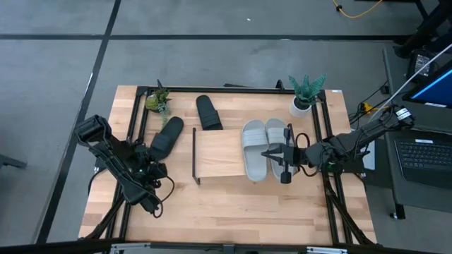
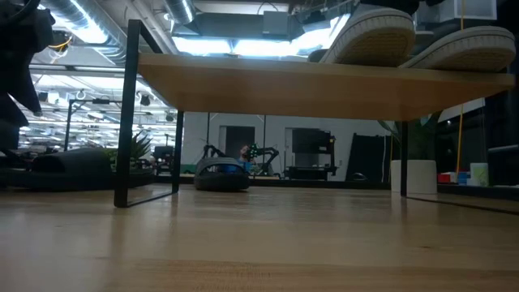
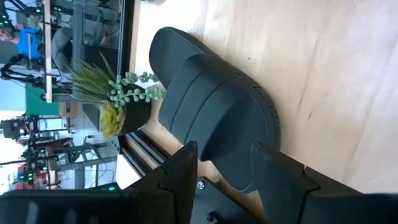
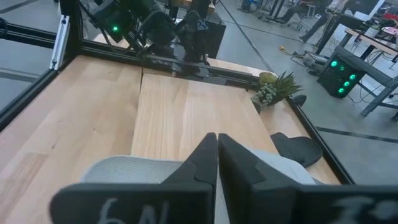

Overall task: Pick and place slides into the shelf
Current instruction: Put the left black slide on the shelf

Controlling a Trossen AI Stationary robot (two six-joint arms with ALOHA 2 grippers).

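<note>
Two of the four slides are done: the light grey pair (image 1: 260, 148) lies side by side on the right half of the shelf (image 1: 215, 152), soles down, while the board's left half is bare. Two remain on the tabletop (image 1: 233, 208): one black slide (image 1: 167, 136) lies just off the shelf's left end frame, and the other black slide (image 1: 207, 111) lies behind the shelf near the back edge, beside a small potted plant (image 1: 158, 101). So the task looks about half finished. The right gripper (image 1: 270, 154) hangs just above the grey pair with its fingers pressed together on nothing, seemingly done with its placement. The left gripper (image 1: 150, 156) is still well above the near end of the first black slide, fingers apart and straddling its heel in the wrist view; they do not touch the sole yet.
</note>
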